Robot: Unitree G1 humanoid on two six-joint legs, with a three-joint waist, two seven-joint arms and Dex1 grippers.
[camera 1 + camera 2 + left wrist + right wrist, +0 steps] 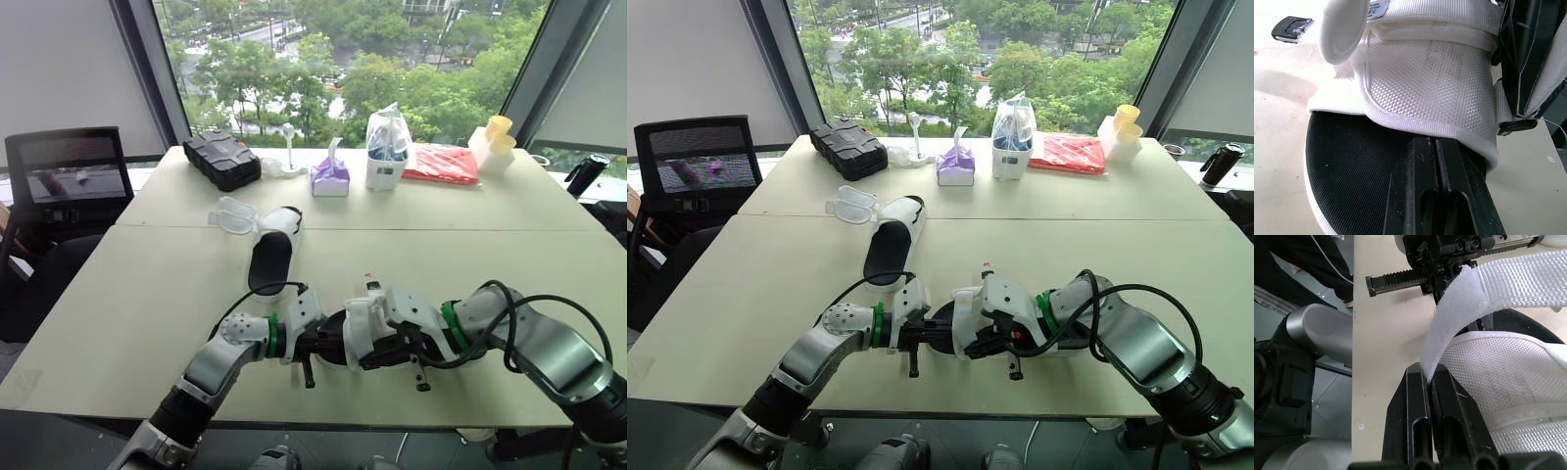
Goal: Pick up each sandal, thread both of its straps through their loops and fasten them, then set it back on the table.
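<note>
With the sandal (1430,73) between both arms just above the near edge of the worktop (147,294), we are in the threading step, and the move turns on how the strap lies from the right gripper (1431,374). That gripper is closed tight, its two fingers pinching the free end of the white hook-and-loop strap (1459,298). From the pinch the strap rises, bends and runs off across the mesh upper, away from the right gripper and toward the left gripper (1436,144).

The left gripper is also closed, fingers pressed together at the rim of the mesh upper where it meets the black footbed (1352,166), but it holds nothing and only rests against the shoe's body there. The two grippers face each other, and the sandal's long axis runs between them, with the left gripper at one end and the right gripper near the strapped middle.

We judge that the right arm, the only one on the strap, must do the feeding while the left arm steadies the shoe. We cannot tell where the loop sits, so the direction of the pull is unsettled.

The second sandal (272,257) lies flat on the worktop, well beyond the left gripper, its long axis pointing away from us.
</note>
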